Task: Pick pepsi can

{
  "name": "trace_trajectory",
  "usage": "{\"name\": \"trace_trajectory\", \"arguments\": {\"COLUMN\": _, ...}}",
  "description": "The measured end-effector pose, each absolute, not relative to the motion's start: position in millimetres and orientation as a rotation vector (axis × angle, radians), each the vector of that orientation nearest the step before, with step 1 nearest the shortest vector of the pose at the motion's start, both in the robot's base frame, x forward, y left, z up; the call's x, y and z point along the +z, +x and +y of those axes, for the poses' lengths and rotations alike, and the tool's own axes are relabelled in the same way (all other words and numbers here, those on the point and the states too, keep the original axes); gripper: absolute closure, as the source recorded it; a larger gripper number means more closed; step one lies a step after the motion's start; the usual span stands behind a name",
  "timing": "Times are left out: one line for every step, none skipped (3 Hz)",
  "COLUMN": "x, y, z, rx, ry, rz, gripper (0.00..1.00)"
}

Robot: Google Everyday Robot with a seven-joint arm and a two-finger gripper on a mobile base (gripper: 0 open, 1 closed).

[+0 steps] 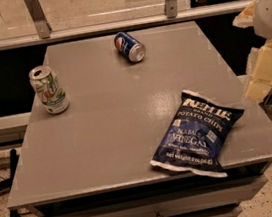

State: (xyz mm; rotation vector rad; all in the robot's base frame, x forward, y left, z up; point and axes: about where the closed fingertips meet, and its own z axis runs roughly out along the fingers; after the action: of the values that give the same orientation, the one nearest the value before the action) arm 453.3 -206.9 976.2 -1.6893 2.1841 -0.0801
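Task barely begun: the pepsi can lies on its side near the far edge of the bench, about 12 o'clock, untouched. The cream-coloured gripper hangs off the bench's right side, about 3 o'clock, well apart from the can. It is partly cut off, but it is spread wide open. Reach, grasp and lift are all left. Can: smooth glossy blue metal cylinder, silver end, likely to roll. Bench: flat matte grey. White-green can upright at 9 o'clock; crinkly dark blue chip bag at 5 o'clock.
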Motion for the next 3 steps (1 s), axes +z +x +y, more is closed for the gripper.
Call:
{"name": "trace_trajectory", "arguments": {"x": 968.8, "y": 494.5, "z": -182.6, "rx": -0.043, "ry": -1.613, "rz": 2.114, "gripper": 0.00}}
{"name": "trace_trajectory", "arguments": {"x": 953.7, "y": 543.8, "z": -155.5, "rx": -0.024, "ry": -1.533, "rz": 2.038, "gripper": 0.00}}
{"name": "trace_trajectory", "arguments": {"x": 940.7, "y": 596.2, "z": -134.8, "rx": 0.038, "ry": -1.438, "rz": 1.951, "gripper": 0.00}}
